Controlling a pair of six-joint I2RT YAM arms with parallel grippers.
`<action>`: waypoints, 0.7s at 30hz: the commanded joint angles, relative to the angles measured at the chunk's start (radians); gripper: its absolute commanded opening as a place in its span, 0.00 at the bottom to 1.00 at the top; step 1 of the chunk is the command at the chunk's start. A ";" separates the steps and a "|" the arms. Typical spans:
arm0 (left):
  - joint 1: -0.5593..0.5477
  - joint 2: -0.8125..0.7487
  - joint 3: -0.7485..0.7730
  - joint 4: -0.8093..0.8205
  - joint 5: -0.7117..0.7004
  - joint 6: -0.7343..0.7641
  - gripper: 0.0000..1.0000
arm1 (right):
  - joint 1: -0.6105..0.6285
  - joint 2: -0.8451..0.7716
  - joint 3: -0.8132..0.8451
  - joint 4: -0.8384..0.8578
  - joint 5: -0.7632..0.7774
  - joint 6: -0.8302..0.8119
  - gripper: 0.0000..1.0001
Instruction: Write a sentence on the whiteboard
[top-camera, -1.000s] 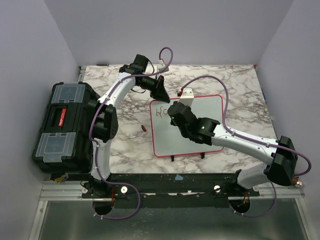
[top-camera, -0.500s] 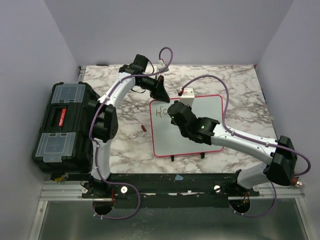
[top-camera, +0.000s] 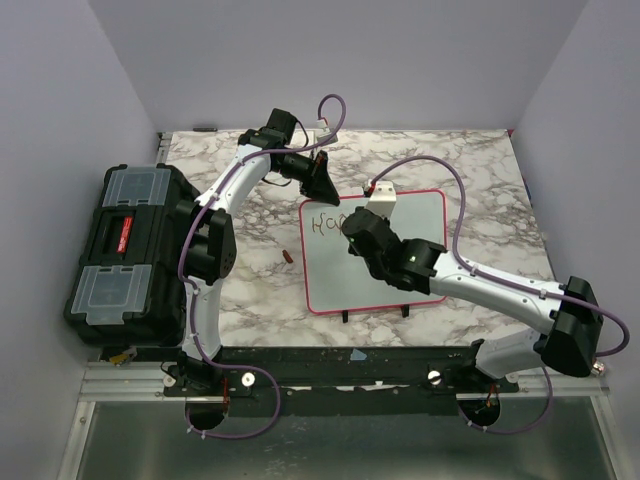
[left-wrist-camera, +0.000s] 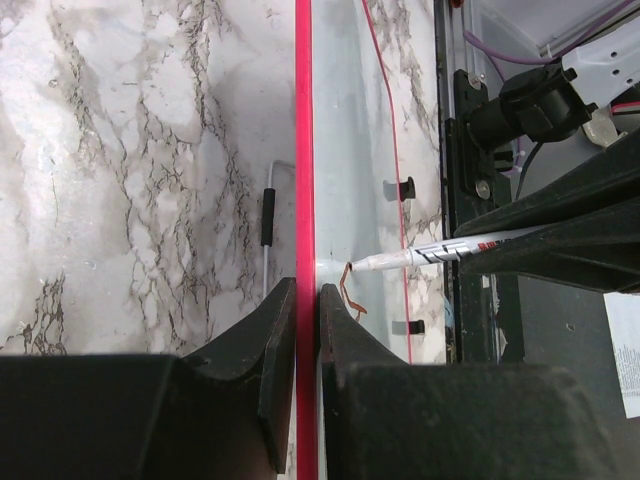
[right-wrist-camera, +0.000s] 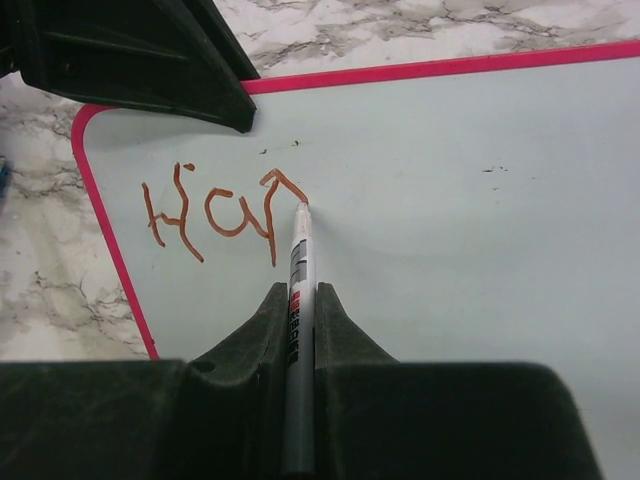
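Observation:
The whiteboard (top-camera: 322, 275) is tilted up over the marble table, white with a pink-red frame (left-wrist-camera: 304, 150). My left gripper (top-camera: 322, 189) is shut on its far-left frame edge (left-wrist-camera: 306, 292), one finger on each side. My right gripper (top-camera: 350, 226) hovers over the board's upper left, shut on a white and grey marker (right-wrist-camera: 298, 262) whose tip touches the surface. The marker also shows in the left wrist view (left-wrist-camera: 440, 252). The sentence (right-wrist-camera: 215, 212) reads "Ha" plus part of a third letter in red-brown; it sits near the board's top-left corner (top-camera: 325, 224).
A black toolbox (top-camera: 125, 255) with clear lid compartments stands at the table's left edge. A small red-brown cap (top-camera: 287, 257) lies on the marble left of the board. The board's two black feet (top-camera: 345, 316) point toward the arm bases. Purple walls close in three sides.
My right gripper has shifted slightly right along the board with the marker, and the lettering has grown by another stroke. The left arm has stayed still.

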 joint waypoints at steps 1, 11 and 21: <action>0.009 -0.050 0.001 0.035 0.053 0.030 0.00 | -0.009 -0.009 -0.023 -0.012 -0.056 0.010 0.01; 0.009 -0.050 0.001 0.033 0.052 0.032 0.00 | -0.009 0.037 0.028 0.028 -0.078 -0.023 0.01; 0.009 -0.050 0.002 0.035 0.051 0.032 0.00 | -0.008 0.002 0.037 0.065 -0.066 -0.053 0.01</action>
